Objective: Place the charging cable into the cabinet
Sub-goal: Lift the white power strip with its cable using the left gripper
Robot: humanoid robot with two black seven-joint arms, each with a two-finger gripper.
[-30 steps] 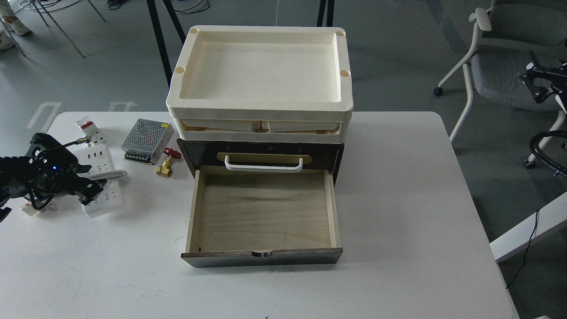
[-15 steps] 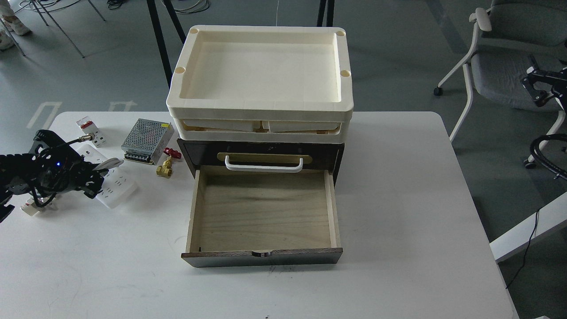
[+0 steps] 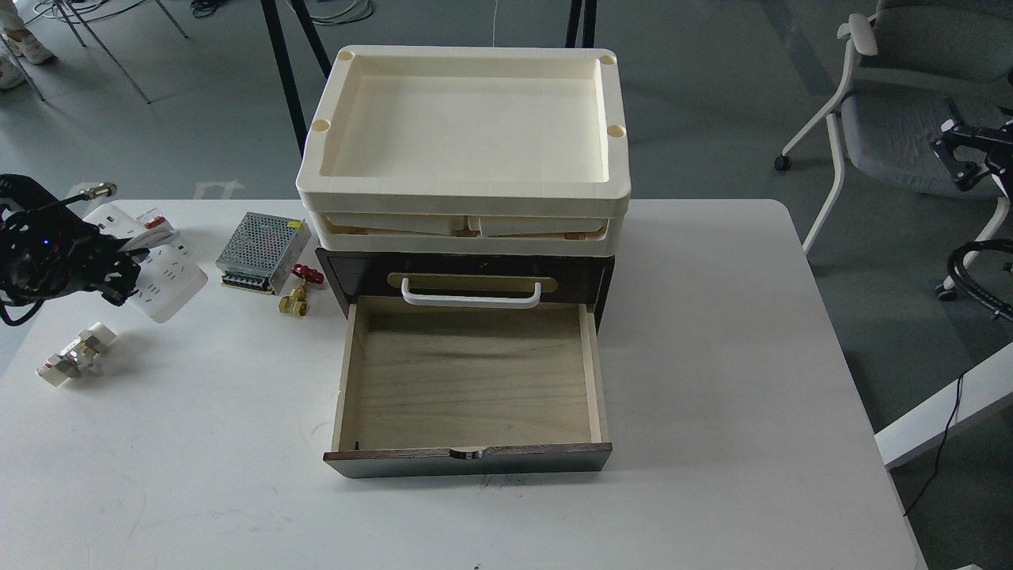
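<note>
**a:** what's different from a second ago?

**b:** the charging cable (image 3: 162, 273) has come up off the table (image 3: 712, 332). a second back it lay flat near the left edge with my left pincer (image 3: 119, 273) bearing down on it; half a second back it was tipping; now it hangs tilted in the air, its near end in my grip. the spot it left shows bare table and a small white-and-metal part (image 3: 73, 358) i had been hiding.

**a:** so the pickup worked?

**b:** i judge so. my pincer is closed on the cable's near end, though the fingers read as one dark mass, so i go by the cable being carried. the hold looks off-centre, and the cable could swing or slip on the way.

**a:** where is it relative to the cabinet (image 3: 467, 273)?

**b:** well to its left, above the table, beyond the metal power-supply box (image 3: 263, 251) and the brass valve (image 3: 298, 294). the lower drawer (image 3: 471, 380) stands pulled out and holds nothing, so what's left is the carry right and the lowering in.

**a:** and your arm?

**b:** it enters from the left edge, raised, wrist pointing right toward the charging cable, cables looped about it. my right pincer is at the far right edge of view.
</note>
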